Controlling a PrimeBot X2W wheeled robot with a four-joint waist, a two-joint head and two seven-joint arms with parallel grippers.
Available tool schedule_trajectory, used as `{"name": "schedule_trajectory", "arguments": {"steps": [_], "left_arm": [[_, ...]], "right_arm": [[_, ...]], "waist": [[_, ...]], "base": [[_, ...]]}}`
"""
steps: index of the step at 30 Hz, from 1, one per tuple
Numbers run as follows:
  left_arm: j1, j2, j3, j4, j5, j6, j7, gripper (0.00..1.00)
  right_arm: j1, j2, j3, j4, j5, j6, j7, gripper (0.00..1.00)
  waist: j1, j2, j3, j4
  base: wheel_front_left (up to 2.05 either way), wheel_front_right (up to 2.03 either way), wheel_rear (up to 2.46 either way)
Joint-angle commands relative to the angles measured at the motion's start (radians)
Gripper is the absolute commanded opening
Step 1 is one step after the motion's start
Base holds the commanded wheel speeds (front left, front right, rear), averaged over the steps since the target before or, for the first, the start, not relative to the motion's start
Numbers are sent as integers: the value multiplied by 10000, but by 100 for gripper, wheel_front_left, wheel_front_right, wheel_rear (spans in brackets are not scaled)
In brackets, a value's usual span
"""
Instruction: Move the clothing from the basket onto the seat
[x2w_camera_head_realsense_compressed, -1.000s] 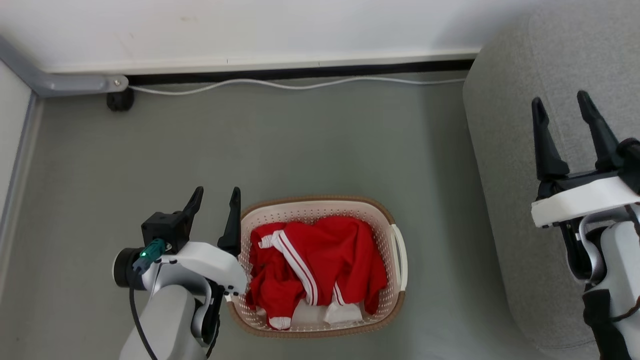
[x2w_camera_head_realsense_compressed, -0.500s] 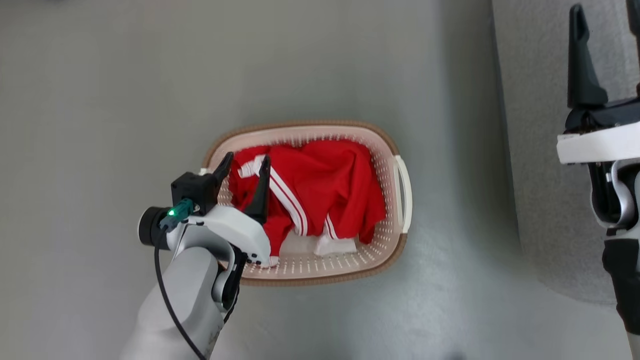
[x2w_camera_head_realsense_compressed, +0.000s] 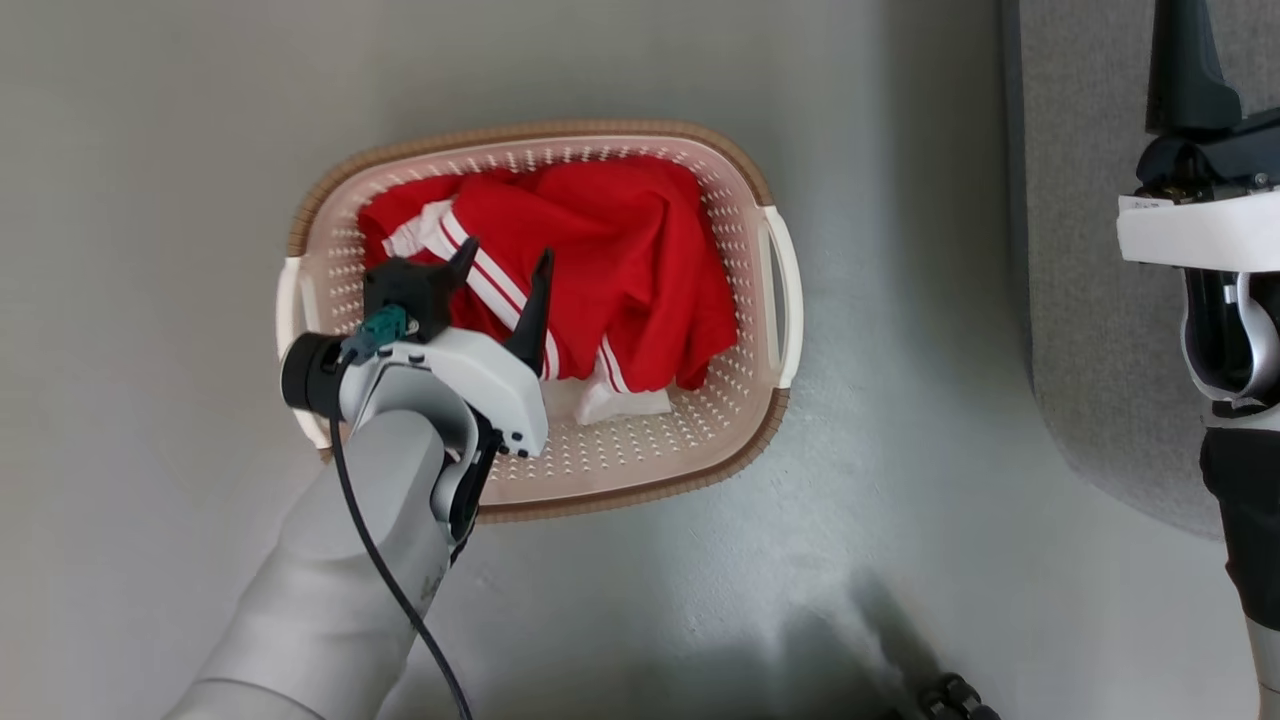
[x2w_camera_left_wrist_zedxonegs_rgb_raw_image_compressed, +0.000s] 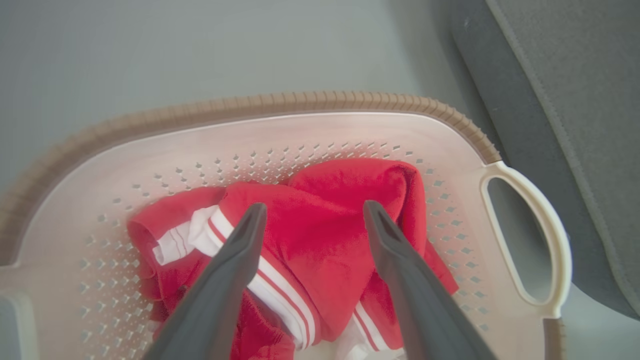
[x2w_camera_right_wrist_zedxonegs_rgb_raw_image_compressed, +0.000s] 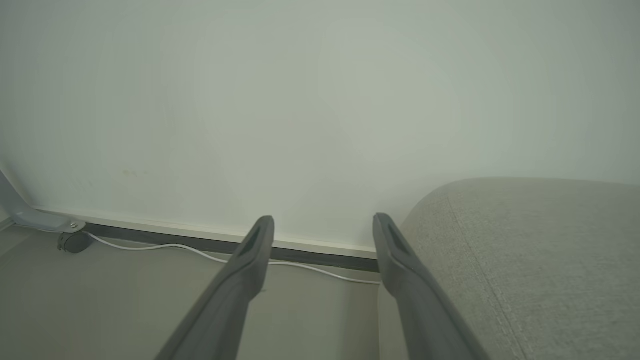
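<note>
The red clothing (x2w_camera_head_realsense_compressed: 610, 250) with white stripes lies bunched in the cream basket (x2w_camera_head_realsense_compressed: 640, 460) on the grey floor. My left gripper (x2w_camera_head_realsense_compressed: 505, 262) hangs open just above the garment's left part, its two dark fingers spread, nothing between them. In the left wrist view the clothing (x2w_camera_left_wrist_zedxonegs_rgb_raw_image_compressed: 325, 240) lies beyond the open left gripper (x2w_camera_left_wrist_zedxonegs_rgb_raw_image_compressed: 312, 212), inside the basket (x2w_camera_left_wrist_zedxonegs_rgb_raw_image_compressed: 150, 150). The grey seat (x2w_camera_head_realsense_compressed: 1080, 300) stands to the right. My right gripper's base (x2w_camera_head_realsense_compressed: 1190, 150) is held above the seat; in the right wrist view the right gripper (x2w_camera_right_wrist_zedxonegs_rgb_raw_image_compressed: 324, 222) is open and empty, pointing at the wall beside the seat (x2w_camera_right_wrist_zedxonegs_rgb_raw_image_compressed: 525, 250).
The basket's white handle (x2w_camera_head_realsense_compressed: 785, 290) faces the seat, with a strip of floor between them. A white cable (x2w_camera_right_wrist_zedxonegs_rgb_raw_image_compressed: 175, 248) runs along the wall's dark skirting. A grey bracket with a black wheel (x2w_camera_right_wrist_zedxonegs_rgb_raw_image_compressed: 70, 240) stands at the far left by the wall.
The head camera tilted down, so the wall left the picture. My left gripper moved from beside the basket's left rim to over the clothing, still open. The right gripper stayed above the seat.
</note>
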Motion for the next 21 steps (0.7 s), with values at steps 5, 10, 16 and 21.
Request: {"name": "schedule_trajectory", "arguments": {"steps": [5, 10, 16, 21], "left_arm": [[-623, 168, -279, 388, -153, -104, -103, 100], [-1260, 168, -690, 909, -276, -532, -103, 100], [-1717, 168, -1159, 1486, -597, -813, -103, 100], [-2049, 168, -1591, 2156, -934, -875, -103, 100]], "right_arm": [[-67, 202, 240, -477, 146, 42, -61, 100], [-249, 422, 330, -613, 224, 42, -61, 100], [-306, 629, 434, -671, 297, 42, -61, 100], [-233, 720, 519, -713, 314, 42, -61, 100]], "waist": [[0, 0, 756, -590], [0, 0, 1196, -1007], [-1, 0, 1432, -1381], [-1, 0, 1490, -1600]], "base": [[0, 0, 0], [0, 0, 0], [0, 0, 0], [0, 0, 0]]}}
